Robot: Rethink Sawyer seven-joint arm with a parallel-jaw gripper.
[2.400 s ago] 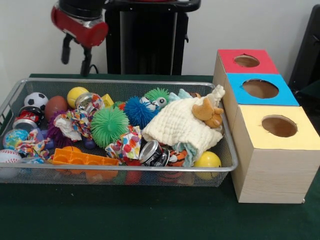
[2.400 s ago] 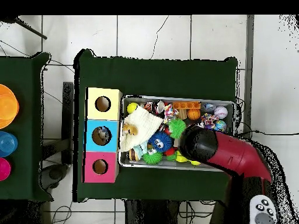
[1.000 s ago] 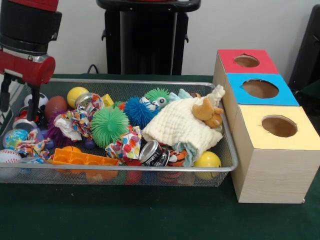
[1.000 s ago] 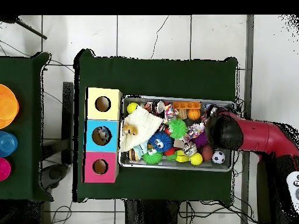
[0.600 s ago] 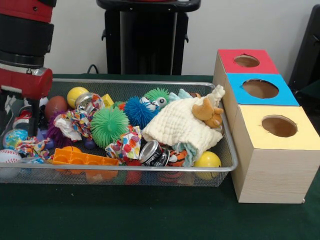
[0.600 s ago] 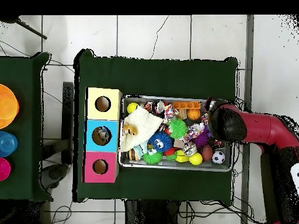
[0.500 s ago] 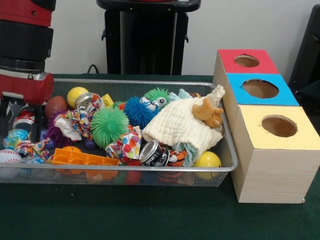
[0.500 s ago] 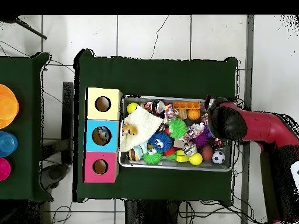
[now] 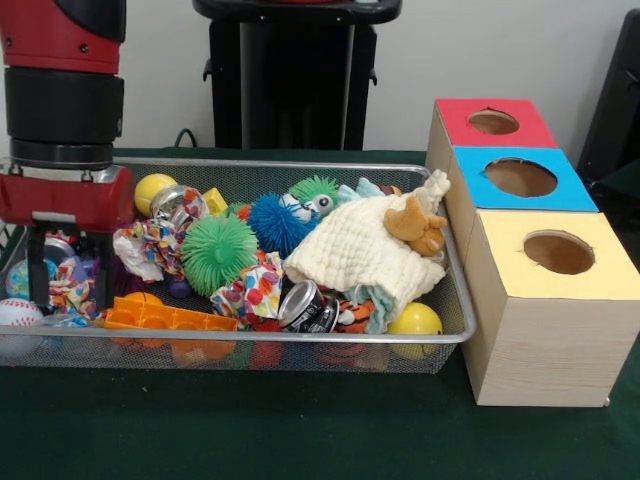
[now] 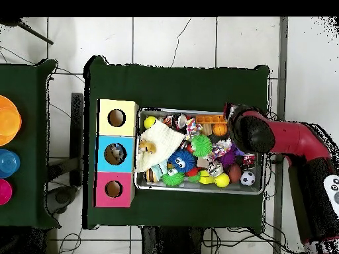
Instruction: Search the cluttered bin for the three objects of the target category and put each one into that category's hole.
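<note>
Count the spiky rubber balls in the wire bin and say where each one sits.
3. A green spiky rubber ball sits mid-bin, a blue spiky rubber ball just behind it, and a smaller green spiky ball with eyes by the back wall. More may be buried under clutter.

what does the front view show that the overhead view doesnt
Only the front view shows the gripper open, its two fingers down in the bin's end beside the baseball, and the boxes' wooden sides. Only the overhead view shows the soccer ball, the arm's reach across the bin, and the tiled floor. Both show the mesh bin, cream cloth and three holes.
</note>
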